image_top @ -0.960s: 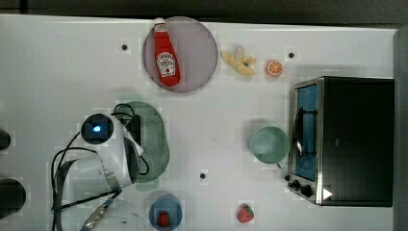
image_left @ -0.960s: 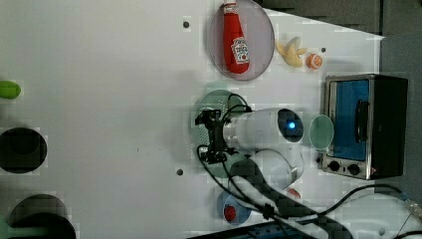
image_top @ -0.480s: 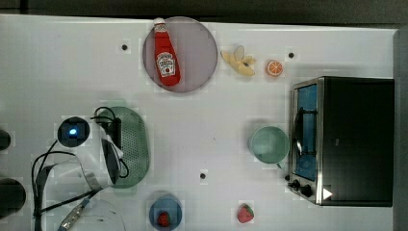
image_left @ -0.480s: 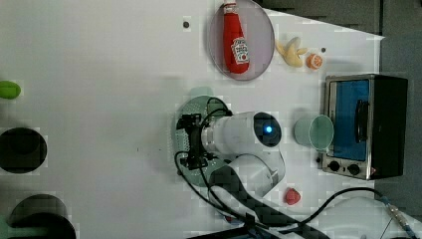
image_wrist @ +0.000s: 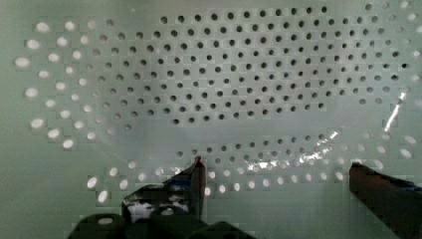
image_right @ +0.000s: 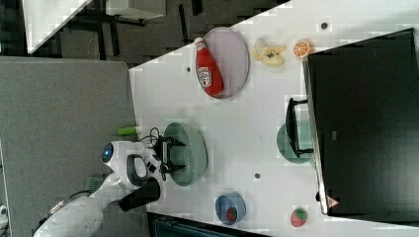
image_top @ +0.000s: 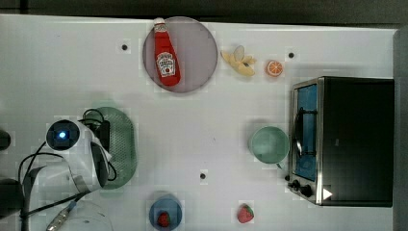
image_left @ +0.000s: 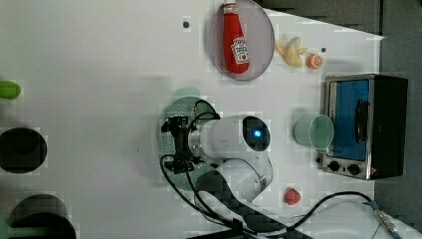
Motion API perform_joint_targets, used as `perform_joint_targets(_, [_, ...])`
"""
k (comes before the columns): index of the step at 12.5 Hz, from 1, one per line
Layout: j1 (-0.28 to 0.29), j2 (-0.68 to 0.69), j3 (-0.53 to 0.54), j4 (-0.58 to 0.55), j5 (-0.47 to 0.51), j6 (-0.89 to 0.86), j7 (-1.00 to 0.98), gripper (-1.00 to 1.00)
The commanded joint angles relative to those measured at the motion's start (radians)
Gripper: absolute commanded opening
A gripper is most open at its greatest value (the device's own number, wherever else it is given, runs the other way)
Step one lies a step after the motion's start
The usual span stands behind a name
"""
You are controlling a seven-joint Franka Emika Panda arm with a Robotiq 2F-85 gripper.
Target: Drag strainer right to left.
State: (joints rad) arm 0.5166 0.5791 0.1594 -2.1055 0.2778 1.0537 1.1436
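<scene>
The strainer (image_top: 122, 144) is a pale sage-green oblong tray full of small holes, lying on the white table toward the top view's left. My gripper (image_left: 175, 143) reaches down into it, open, with both black fingers spread inside the tray and nothing between them. In the right view the gripper (image_right: 174, 155) stands over the half of the strainer (image_right: 192, 148) nearest the arm. In the wrist view the perforated floor of the strainer (image_wrist: 224, 89) lies just past the gripper (image_wrist: 276, 169). The arm covers part of the strainer in the left view.
A ketchup bottle (image_top: 165, 60) lies on a round grey-mauve plate (image_top: 197, 53) at the back. A green cup (image_top: 268, 144) stands beside a toaster oven (image_top: 351, 139). A blue bowl (image_top: 154, 209) and a strawberry (image_top: 245, 213) sit near the front edge. Cables trail from the arm.
The arm and the strainer under its fingers have slid toward the top view's left, most of it early in the second. The gripper stays open.
</scene>
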Motion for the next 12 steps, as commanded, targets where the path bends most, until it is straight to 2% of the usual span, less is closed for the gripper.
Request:
perform_joint_targets(1, [0.042,0.011,-0.011,0.08,0.002,0.003,0.082,1.0])
perform_joint_targets(8, [0.095,0.082,-0.011,0.183,0.016,0.005,0.115,1.0])
perform_joint_targets(10, [0.098,0.074,-0.016,0.187,0.006,0.003,0.108,1.0])
perform_joint_targets(12, [0.097,0.017,-0.036,0.178,-0.011,-0.071,0.019,1.0])
